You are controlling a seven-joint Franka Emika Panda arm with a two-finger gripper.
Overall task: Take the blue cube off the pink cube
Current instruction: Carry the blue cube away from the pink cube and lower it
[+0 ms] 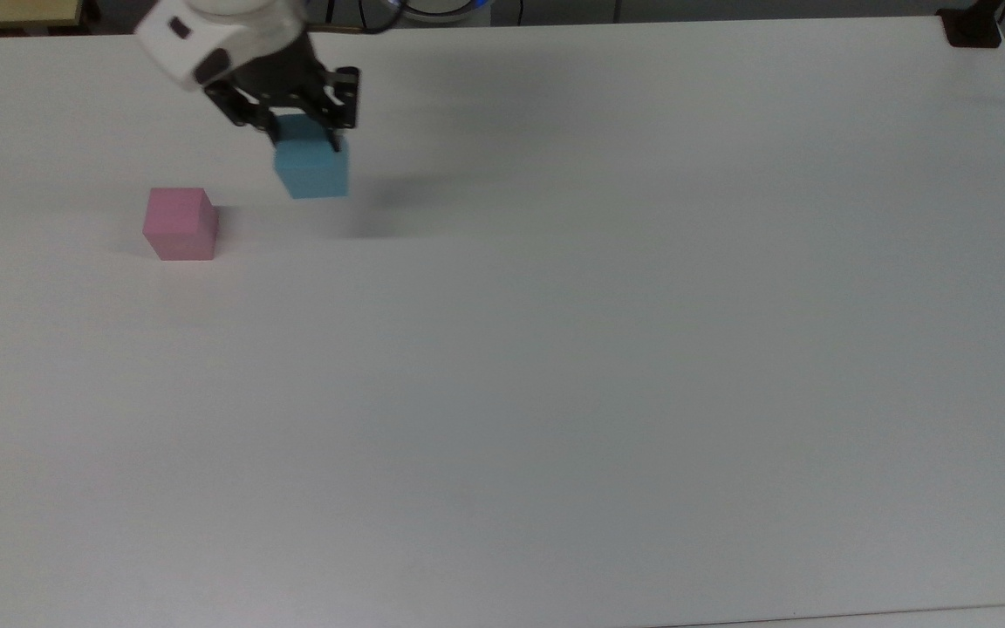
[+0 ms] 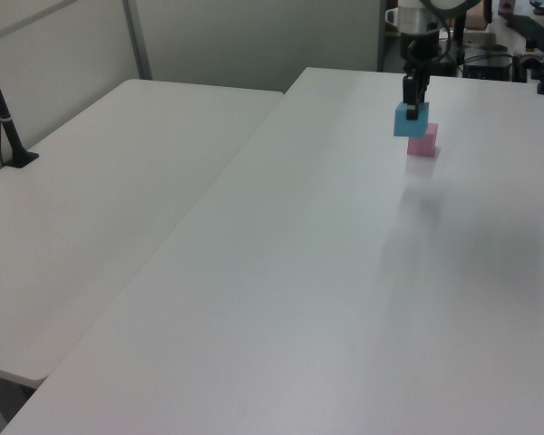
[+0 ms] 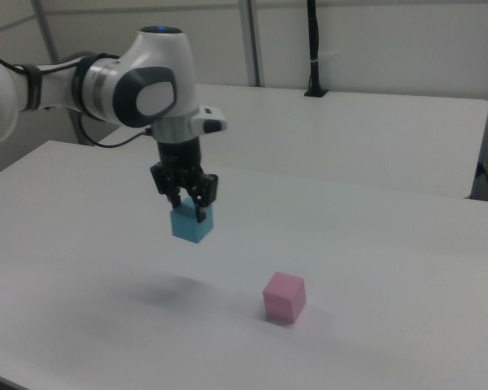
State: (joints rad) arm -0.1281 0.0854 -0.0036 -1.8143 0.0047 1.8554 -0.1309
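White Franka arm, black two-finger tool [image 1: 304, 138] clamped on blue cube [image 1: 311, 167], cube held in air above white table [image 1: 607, 349], soft shadow under it on table. Pink cube [image 1: 180, 223] resting alone on table, near top view's left edge, well apart from blue cube. In right view, blue cube [image 3: 192, 222] hangs from tool [image 3: 188, 210], clear of table; pink cube [image 3: 284, 296] sits lower toward right view's right. In left view, blue cube [image 2: 411, 119] overlaps pink cube [image 2: 423, 140] near table's far edge.
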